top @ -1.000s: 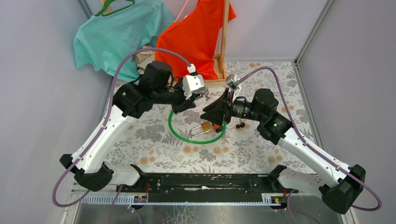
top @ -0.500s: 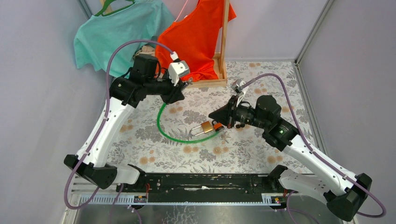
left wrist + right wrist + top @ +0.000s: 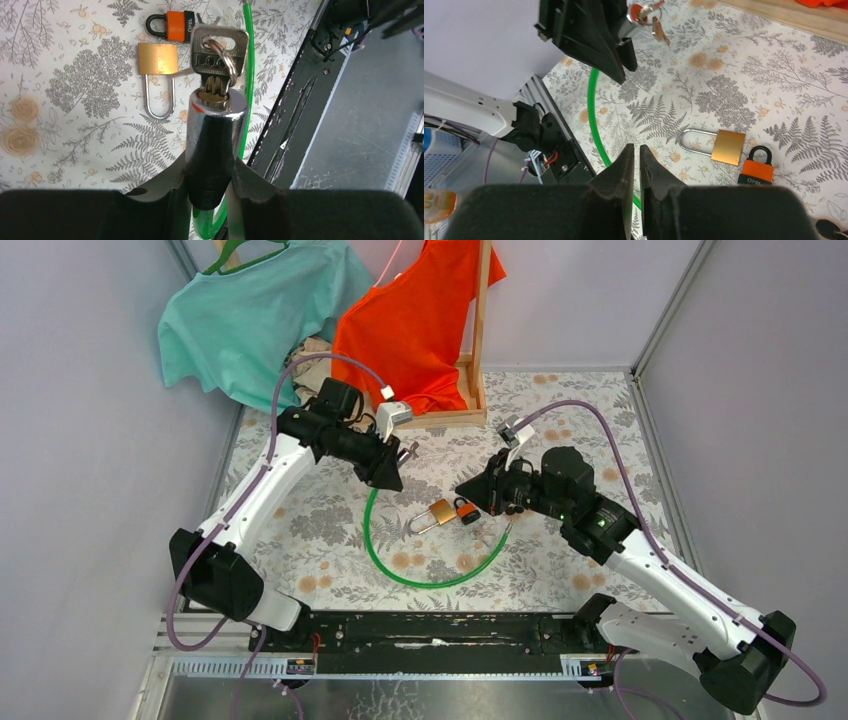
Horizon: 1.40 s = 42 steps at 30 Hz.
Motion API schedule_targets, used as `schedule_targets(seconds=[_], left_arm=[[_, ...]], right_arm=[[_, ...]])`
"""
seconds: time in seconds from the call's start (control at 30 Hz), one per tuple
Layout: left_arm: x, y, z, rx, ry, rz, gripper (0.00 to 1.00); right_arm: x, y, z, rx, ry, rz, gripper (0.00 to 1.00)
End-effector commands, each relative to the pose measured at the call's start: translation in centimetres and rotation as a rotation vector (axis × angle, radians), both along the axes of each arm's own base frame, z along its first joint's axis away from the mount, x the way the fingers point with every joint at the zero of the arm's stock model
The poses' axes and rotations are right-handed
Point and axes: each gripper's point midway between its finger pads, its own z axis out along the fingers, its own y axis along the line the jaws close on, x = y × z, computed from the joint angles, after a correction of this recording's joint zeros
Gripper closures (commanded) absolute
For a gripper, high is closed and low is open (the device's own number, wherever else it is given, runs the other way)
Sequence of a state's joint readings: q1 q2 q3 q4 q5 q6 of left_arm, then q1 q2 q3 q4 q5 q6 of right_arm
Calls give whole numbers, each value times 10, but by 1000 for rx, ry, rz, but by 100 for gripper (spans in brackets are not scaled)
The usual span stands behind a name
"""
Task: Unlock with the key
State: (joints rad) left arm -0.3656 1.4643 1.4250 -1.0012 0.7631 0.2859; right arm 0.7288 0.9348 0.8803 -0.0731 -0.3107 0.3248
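My left gripper (image 3: 210,175) is shut on the black-and-chrome lock cylinder (image 3: 215,130) of a green cable (image 3: 248,75). A silver key (image 3: 218,47) on a ring sits in the cylinder's keyhole. From above, the left gripper (image 3: 388,465) holds the cylinder (image 3: 403,453) over the patterned mat, and the cable (image 3: 420,580) loops toward the near edge. My right gripper (image 3: 636,150) is shut with only a thin slit between its fingers and nothing in it. It hangs to the right of the cylinder (image 3: 634,25), apart from it.
A brass padlock (image 3: 440,512) and a small orange padlock (image 3: 466,510) lie on the mat between the grippers. A teal shirt (image 3: 250,320) and an orange shirt (image 3: 420,310) hang on a wooden stand (image 3: 480,330) at the back. A black rail (image 3: 430,630) runs along the near edge.
The left arm swung back and then came down, keeping the lock cylinder; the cable loop shifted toward the near edge. The right gripper drew back to the right and closed.
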Motion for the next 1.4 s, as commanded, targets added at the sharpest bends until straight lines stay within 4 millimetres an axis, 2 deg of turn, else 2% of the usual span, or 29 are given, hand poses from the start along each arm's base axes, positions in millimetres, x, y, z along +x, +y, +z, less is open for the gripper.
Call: schedule_targets(seconds=[0.0, 0.13, 0.23, 0.33, 0.53, 0.67, 0.9, 0.93, 0.97, 1.03, 1.2, 1.37], left_arm=[[1, -7, 17, -51, -114, -127, 100], [7, -2, -5, -5, -160, -161, 100], [10, -8, -20, -13, -128, -174, 100], [10, -19, -32, -3, -122, -216, 100], [14, -38, -45, 27, -176, -269, 100], [21, -49, -42, -5, -186, -266, 100], [39, -48, -54, 9, -214, -195, 100], [41, -48, -56, 4, -215, -182, 95], [42, -47, -60, -1, -209, -174, 90], [43, -50, -65, -14, -199, -172, 83], [57, -49, -81, 2, -179, -104, 82], [75, -29, -102, 38, -171, 11, 80]], right_arm=[[11, -2, -4, -37, -36, -40, 85], [15, -3, -22, -86, -13, -57, 79], [18, -3, -39, -124, 14, -59, 79], [17, -3, -68, -155, 61, -59, 78], [6, -1, -124, -149, 181, -54, 79], [-2, -1, -154, -173, 244, -41, 80], [-6, -16, -199, -266, 326, -106, 84], [-8, -19, -206, -276, 335, -116, 84], [-7, -22, -211, -282, 341, -132, 84], [-4, -28, -217, -303, 334, -167, 75], [15, -41, -216, -376, 288, -271, 65], [29, -43, -222, -456, 266, -294, 62]])
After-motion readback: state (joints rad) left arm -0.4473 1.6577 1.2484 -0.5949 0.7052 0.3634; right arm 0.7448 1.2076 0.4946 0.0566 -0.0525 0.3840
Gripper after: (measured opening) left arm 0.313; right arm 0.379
